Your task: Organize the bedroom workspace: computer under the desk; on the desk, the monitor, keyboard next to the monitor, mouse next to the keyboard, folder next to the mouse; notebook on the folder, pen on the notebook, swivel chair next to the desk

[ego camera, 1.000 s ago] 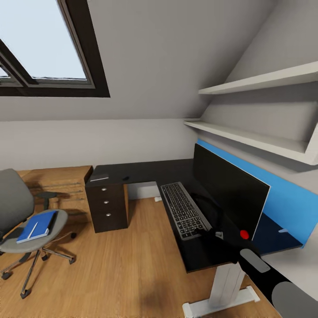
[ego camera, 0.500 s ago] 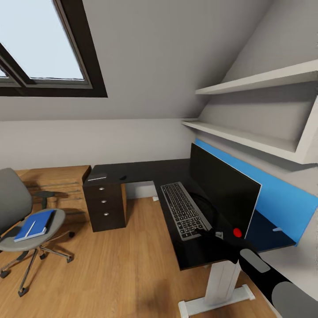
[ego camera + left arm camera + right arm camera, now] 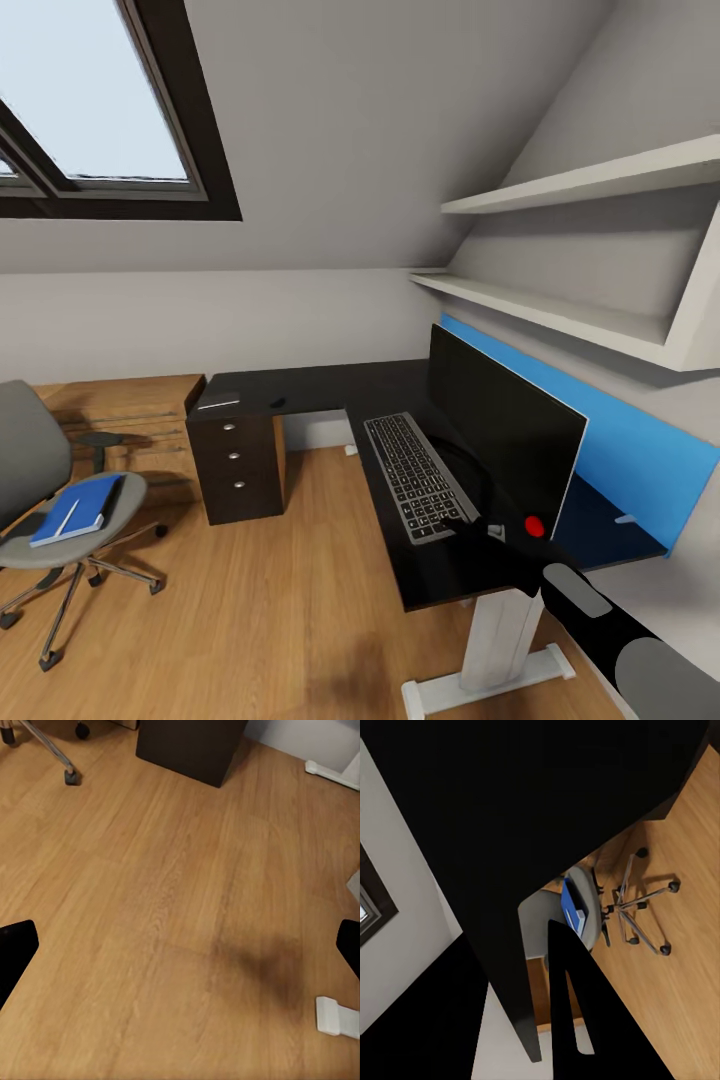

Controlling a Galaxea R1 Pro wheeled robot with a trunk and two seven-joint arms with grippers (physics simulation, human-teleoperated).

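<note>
The keyboard (image 3: 419, 476) is over the bench (image 3: 330, 385), its near end at the right gripper (image 3: 468, 523), whose dark fingers reach over the bench top at the keyboard's corner. I cannot tell whether those jaws are apart or together: black fingers against black bench hide the gap, and the right wrist view gives no clear reading either. The left gripper's jaws stand wide apart, holding nothing, its two dark fingertips (image 3: 15, 952) at the edges of the left wrist view above bare wood floor (image 3: 180, 907).

By my judgement the keyboard is stiff, thin and fairly light, so it should slide or lift without bending; a pinch across its short width near the middle would keep it level. Its long axis runs away from the robot, parallel with the monitor (image 3: 500, 425), which stands upright just beside it, screen facing the keyboard.

Further out, a small dark lump that may be the mouse (image 3: 277, 403) sits on the far wing of the bench, well apart from the keyboard, near a thin pale rectangle that is likely the notebook (image 3: 219, 405) above the drawers (image 3: 240, 462).

The folder (image 3: 76, 509) lies flat on the seat of the swivel chair (image 3: 70, 535), well away from the bench, with the pen (image 3: 67, 517) lying along its length. The folder looks thin and light, perhaps slippery, and best taken by an overhanging edge.
</note>
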